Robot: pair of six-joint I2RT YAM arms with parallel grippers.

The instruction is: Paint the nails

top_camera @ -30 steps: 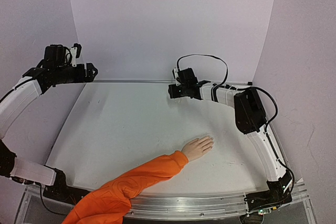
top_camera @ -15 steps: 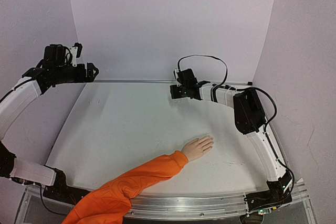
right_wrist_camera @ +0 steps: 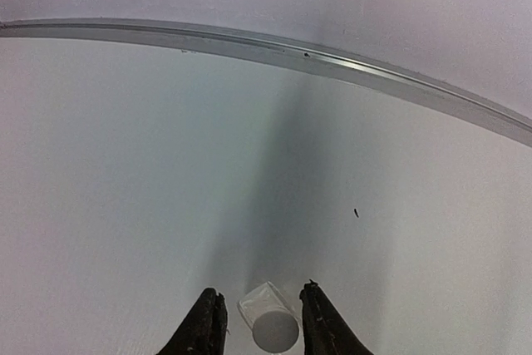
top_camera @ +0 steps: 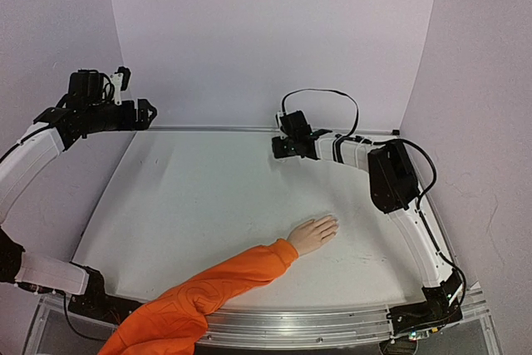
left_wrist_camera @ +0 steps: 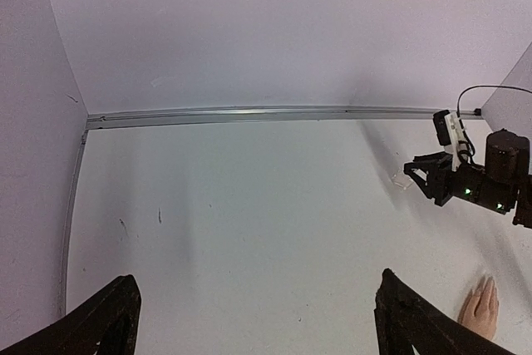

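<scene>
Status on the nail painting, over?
Left gripper open, raised. Right gripper: jaws flank small white bottle, grip unclear. Mannequin hand nails unattended, neither gripper near. Nothing in the way.

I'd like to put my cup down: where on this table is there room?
The widest bare patch is the white table's left half, from the back metal rail down to the orange-sleeved pale mannequin hand. Crowded: the far middle, where the right gripper flanks a small white bottle, and the sleeve's near edge.
</scene>
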